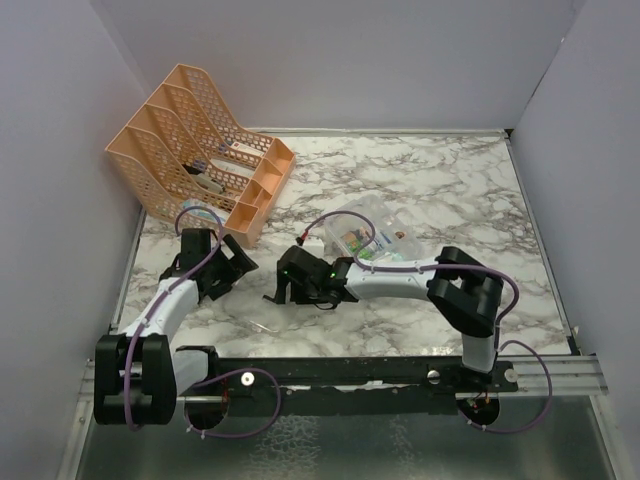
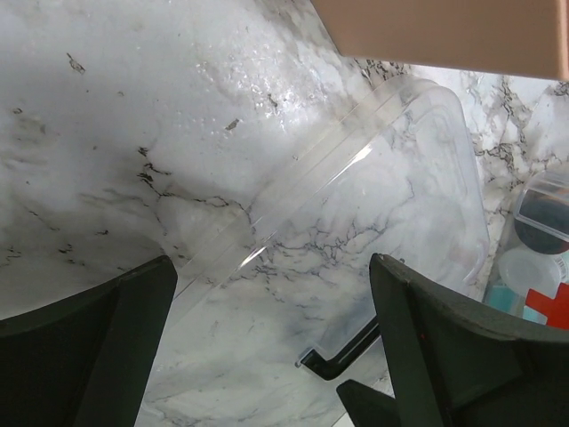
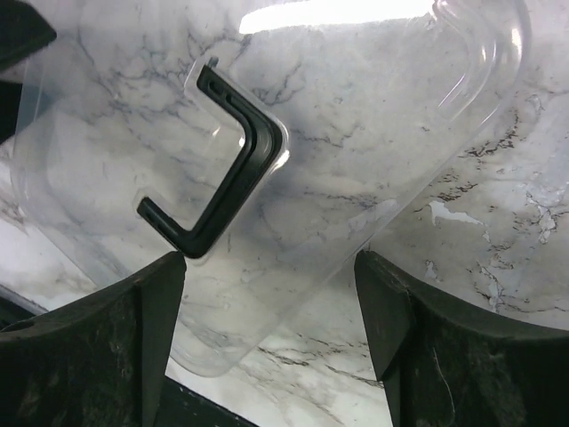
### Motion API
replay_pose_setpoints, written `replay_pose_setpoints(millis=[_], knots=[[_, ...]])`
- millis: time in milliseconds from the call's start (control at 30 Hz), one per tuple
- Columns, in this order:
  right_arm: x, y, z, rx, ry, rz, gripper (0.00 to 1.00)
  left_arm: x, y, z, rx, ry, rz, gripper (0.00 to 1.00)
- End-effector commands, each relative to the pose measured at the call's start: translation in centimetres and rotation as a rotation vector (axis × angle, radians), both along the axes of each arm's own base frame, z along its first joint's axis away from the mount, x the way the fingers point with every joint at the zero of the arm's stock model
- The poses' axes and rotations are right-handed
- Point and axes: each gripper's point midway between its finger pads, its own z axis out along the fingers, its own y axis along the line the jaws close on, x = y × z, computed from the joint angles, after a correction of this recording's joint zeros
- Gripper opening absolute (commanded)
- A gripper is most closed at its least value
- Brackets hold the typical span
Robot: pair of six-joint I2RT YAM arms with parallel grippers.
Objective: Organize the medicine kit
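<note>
A clear plastic lid [image 3: 356,116] with a black handle [image 3: 222,169] lies flat on the marble table. My right gripper [image 3: 268,260] is open and hovers over the lid's near edge, jaws astride it without touching. My left gripper [image 2: 271,267] is open and empty over the same lid [image 2: 373,196], whose handle [image 2: 342,356] shows between its fingers. In the top view the left gripper [image 1: 228,268] and right gripper [image 1: 285,288] face each other at table centre-left. The clear kit box [image 1: 368,236], holding several medicine items, sits behind the right gripper.
An orange mesh file organizer [image 1: 200,150] stands at the back left, close behind the left gripper; its edge shows in the left wrist view [image 2: 444,31]. The kit box with a red-cross item [image 2: 542,267] lies right of the lid. White walls enclose the table.
</note>
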Motion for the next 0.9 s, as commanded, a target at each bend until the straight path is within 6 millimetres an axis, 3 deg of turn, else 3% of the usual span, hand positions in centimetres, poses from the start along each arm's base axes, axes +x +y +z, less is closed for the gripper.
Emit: replay_pose_setpoints(millis=[0,200,400,733,867], knots=[[2.0,-3.0,-2.1,-0.171,-0.033,-0.108,0.78,-2.2,-0.7,-1.1,-0.045,0.072,0.0,0.94],[3.0,-4.5,-2.3,-0.285,-0.052,-0.183,0.73,-2.2,-0.2,-1.0,-0.015,0.072,0.016,0.93],[3.3,-4.6,-1.9,-0.33,-0.055,-0.175,0.65,-1.8,0.4,-0.3,0.028,0.062,0.015,0.93],[3.6,-2.8,-0.6,-0.279,-0.109,0.113,0.6,0.0,1.2,2.7,0.111,-0.02,-0.028,0.9],[4.1,-3.1,-1.5,-0.298,-0.127,0.259,0.56,0.9,1.7,4.2,0.176,-0.067,-0.076,0.9]])
